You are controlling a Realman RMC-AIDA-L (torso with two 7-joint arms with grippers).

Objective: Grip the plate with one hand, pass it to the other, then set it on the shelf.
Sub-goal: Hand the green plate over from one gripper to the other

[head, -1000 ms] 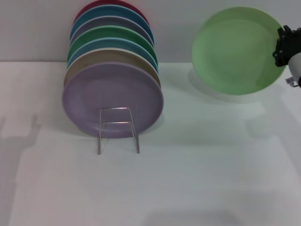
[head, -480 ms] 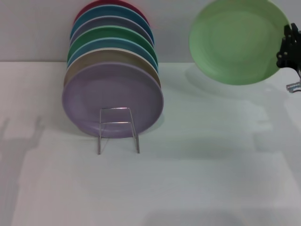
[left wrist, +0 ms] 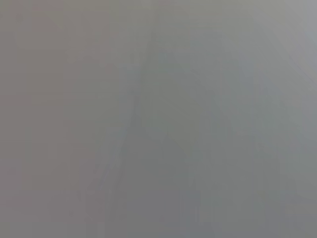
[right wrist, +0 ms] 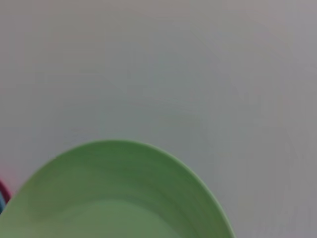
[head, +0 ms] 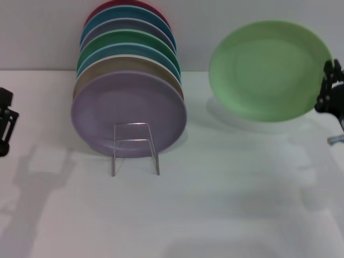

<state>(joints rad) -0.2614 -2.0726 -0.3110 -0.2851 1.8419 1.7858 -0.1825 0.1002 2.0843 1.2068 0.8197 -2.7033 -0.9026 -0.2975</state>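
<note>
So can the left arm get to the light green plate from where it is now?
Probably yes: the plate hangs in the air in the right end effector, and nothing stands between it and the left end effector but the plate rack.

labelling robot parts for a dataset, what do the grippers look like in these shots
Only slivers show, both in the head view. The left gripper is a matte black, blocky piece at the frame's left edge. The right gripper is also black and knobbly, with a pale grey rounded part and a small silver metal bit below it. No cables or markings are visible.

I see open table [head: 215,204] between my left gripper [head: 4,122] and right gripper [head: 329,94]; the shelf [head: 135,148] with its stacked plates [head: 129,115] blocks the middle.
</note>
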